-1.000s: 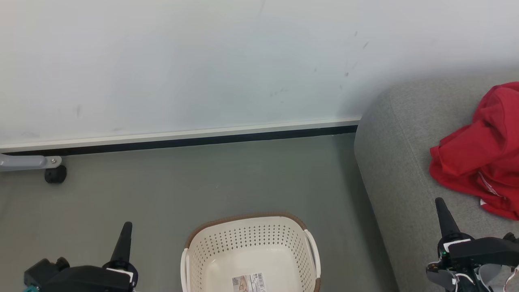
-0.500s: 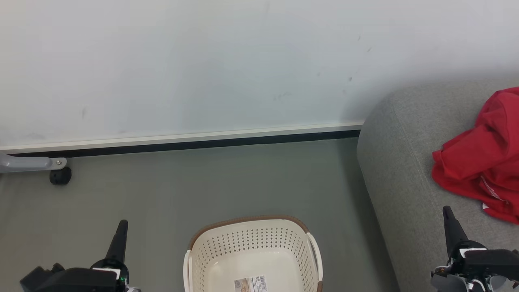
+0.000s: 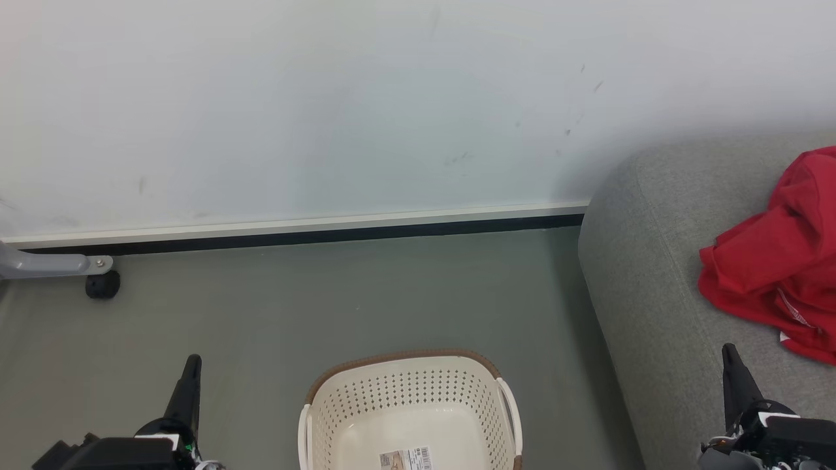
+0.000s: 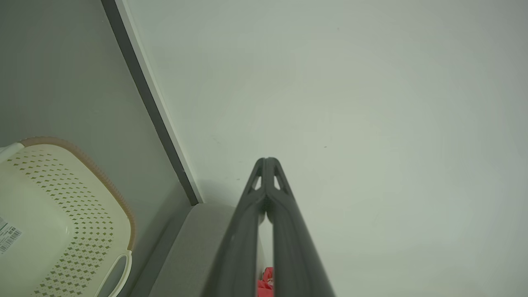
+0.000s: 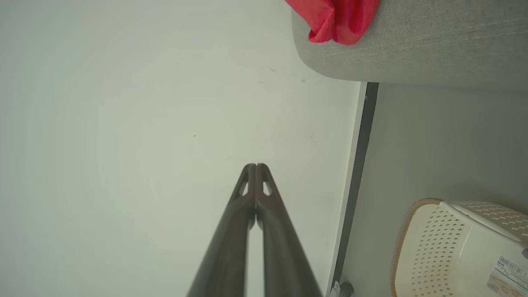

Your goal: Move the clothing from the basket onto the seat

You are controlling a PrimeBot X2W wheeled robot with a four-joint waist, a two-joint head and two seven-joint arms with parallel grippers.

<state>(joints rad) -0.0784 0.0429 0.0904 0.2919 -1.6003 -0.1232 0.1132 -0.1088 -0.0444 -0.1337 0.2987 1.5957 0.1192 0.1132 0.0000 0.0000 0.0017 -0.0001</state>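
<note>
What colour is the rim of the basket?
The basket rim is brown, woven-looking; the head view shows it best.

You have one basket [image 3: 405, 391] at the bottom centre of the head view, with two white handles [image 3: 513, 418], one on each side, and one printed label [image 3: 406, 458] on its floor. One heap of red clothing [image 3: 777, 274] lies at the right edge; you cannot tell how many pieces are in it. One grey seat [image 3: 646, 281] fills the right side. You have two grippers in the frame: the left gripper [image 3: 191, 365] at lower left and the right gripper [image 3: 730, 356] at lower right. One black wheel [image 3: 102, 285] sits at the left edge.
</note>
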